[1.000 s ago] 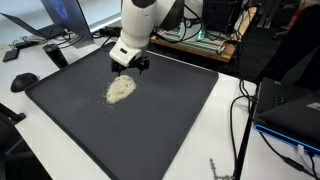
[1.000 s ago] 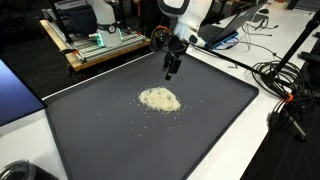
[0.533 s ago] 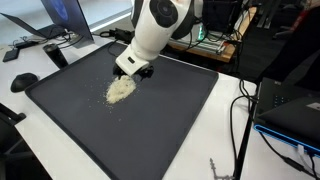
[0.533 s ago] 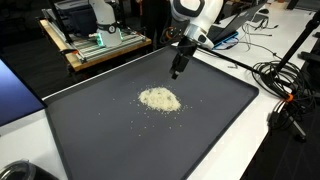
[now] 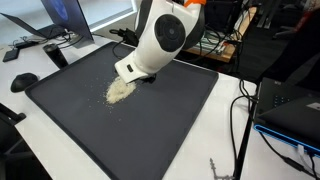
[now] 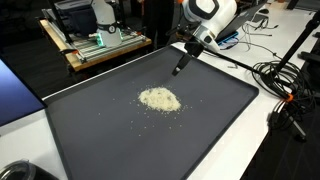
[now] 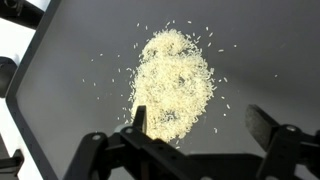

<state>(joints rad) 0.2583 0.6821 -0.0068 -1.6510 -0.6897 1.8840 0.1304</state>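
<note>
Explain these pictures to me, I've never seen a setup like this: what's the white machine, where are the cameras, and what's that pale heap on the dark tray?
The white machine is a robot arm, steered remotely by a person. At its end sits a gripper, a claw with two fingers.

Two pictures come from cameras standing outside the robot, looking at the scene from different places. The third comes from a camera on the wrist, looking down past the fingers.

Under the arm lies a large dark tray with a low rim. On it is a heap of pale grains, perhaps rice, with strays scattered round it.

The gripper hangs open above the tray, apart from the heap, and holds nothing. Cables run beside the tray.
</note>
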